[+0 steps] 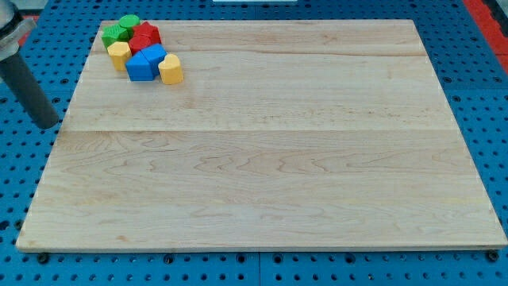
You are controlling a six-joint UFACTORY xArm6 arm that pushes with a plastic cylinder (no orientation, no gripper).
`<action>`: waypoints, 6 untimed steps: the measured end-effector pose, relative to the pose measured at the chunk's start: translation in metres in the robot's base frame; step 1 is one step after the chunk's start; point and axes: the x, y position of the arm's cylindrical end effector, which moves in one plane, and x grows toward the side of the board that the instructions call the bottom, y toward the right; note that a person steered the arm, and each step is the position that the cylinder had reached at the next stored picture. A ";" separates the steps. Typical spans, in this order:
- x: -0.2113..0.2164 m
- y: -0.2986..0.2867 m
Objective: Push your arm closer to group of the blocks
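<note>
A tight group of blocks sits at the top left corner of the wooden board (pixel 262 159). It holds a green star-like block (pixel 115 34), a green round block (pixel 130 22), a red star-like block (pixel 146 36), a yellow block (pixel 119 54), a blue cube-like block (pixel 140 67), another blue block (pixel 155 55) and a yellow hexagonal block (pixel 171 69). My dark rod comes in from the view's left edge; my tip (pixel 48 125) is just off the board's left edge, below and left of the group, well apart from it.
The board lies on a blue pegboard table (pixel 24 175) with rows of holes. A red strip (pixel 488 16) shows at the view's top right corner.
</note>
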 end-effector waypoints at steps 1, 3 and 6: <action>-0.001 0.000; -0.040 0.000; -0.129 0.003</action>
